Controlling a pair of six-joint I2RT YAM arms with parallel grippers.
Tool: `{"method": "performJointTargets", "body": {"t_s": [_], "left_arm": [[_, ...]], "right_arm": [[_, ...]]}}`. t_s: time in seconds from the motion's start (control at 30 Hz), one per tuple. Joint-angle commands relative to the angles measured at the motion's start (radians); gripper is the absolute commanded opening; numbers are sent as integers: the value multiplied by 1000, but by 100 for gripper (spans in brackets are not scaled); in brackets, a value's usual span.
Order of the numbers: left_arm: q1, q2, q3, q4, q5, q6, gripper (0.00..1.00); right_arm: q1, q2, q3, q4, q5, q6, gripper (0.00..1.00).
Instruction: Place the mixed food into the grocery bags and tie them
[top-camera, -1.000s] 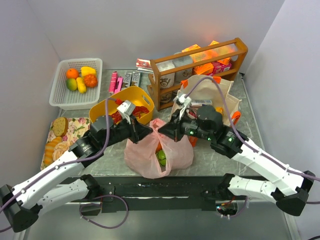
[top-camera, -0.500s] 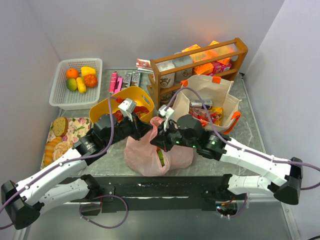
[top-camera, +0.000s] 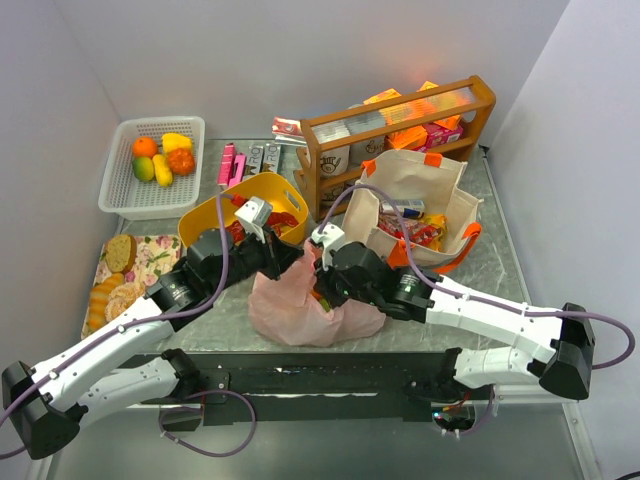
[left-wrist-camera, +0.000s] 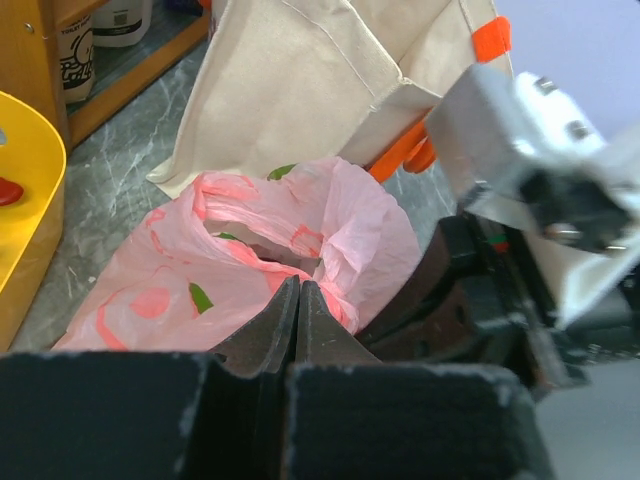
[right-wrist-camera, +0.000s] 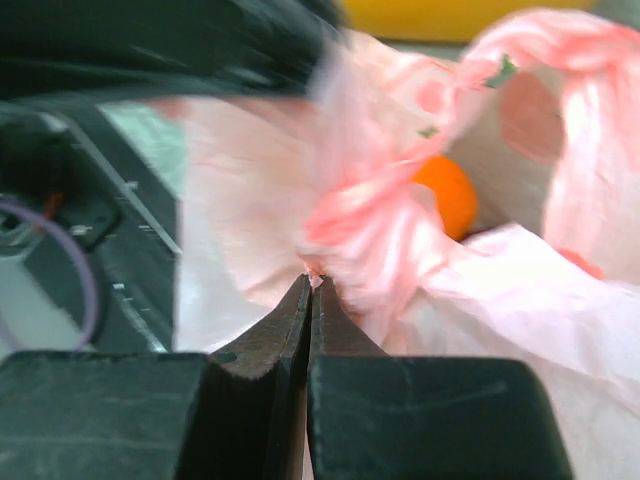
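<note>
The thin pink plastic bag (top-camera: 290, 308) lies slumped at the table's near middle, with both grippers at its gathered top. My left gripper (top-camera: 297, 259) (left-wrist-camera: 298, 284) is shut, pinching a twisted strip of the bag's mouth (left-wrist-camera: 335, 290). My right gripper (top-camera: 318, 287) (right-wrist-camera: 311, 281) is shut on another bunched strip of the pink bag (right-wrist-camera: 350, 215) and is close beside the left one. An orange (right-wrist-camera: 446, 194) shows inside the bag. The cream canvas tote (top-camera: 415, 178) (left-wrist-camera: 320, 80) stands open behind, with red snack packets (top-camera: 420, 234) in it and an orange handle (top-camera: 440, 262) hanging down.
A yellow tub (top-camera: 262, 189) holding red items sits just behind my left gripper. A white mesh basket (top-camera: 125, 195) with fruit is at the back left. The wooden rack (top-camera: 400, 135) with boxes stands behind the tote. A floral tray (top-camera: 150, 250) with bread lies at the left.
My right gripper has dropped and turned beside the left gripper, drawing its strip of plastic down. The bag has sagged flatter. The left gripper has hardly moved.
</note>
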Motion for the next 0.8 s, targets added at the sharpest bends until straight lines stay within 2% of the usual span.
{"method": "performJointTargets", "body": {"t_s": [0.0, 0.13, 0.23, 0.27, 0.37, 0.47, 0.6, 0.77], "left_arm": [[-4, -28, 4, 63, 10, 29, 1], [-3, -17, -6, 65, 53, 43, 1], [-3, -5, -9, 63, 81, 66, 19], [-4, -2, -9, 65, 90, 86, 35], [-1, -8, -23, 65, 113, 117, 70], [5, -11, -40, 63, 142, 143, 87], [20, 22, -40, 24, 138, 171, 89], [24, 64, -46, 48, 229, 175, 91]], "right_arm": [[7, 6, -24, -54, 115, 22, 0], [7, 15, -27, -56, 144, 36, 0], [7, -8, -47, -22, 140, 32, 0], [7, -14, -56, -14, 126, 27, 0], [7, -31, -75, 23, 98, 15, 0], [7, -40, -82, 39, 86, 15, 0], [7, -48, -81, 49, 78, 13, 0], [5, -51, -72, 46, 78, 10, 0]]}}
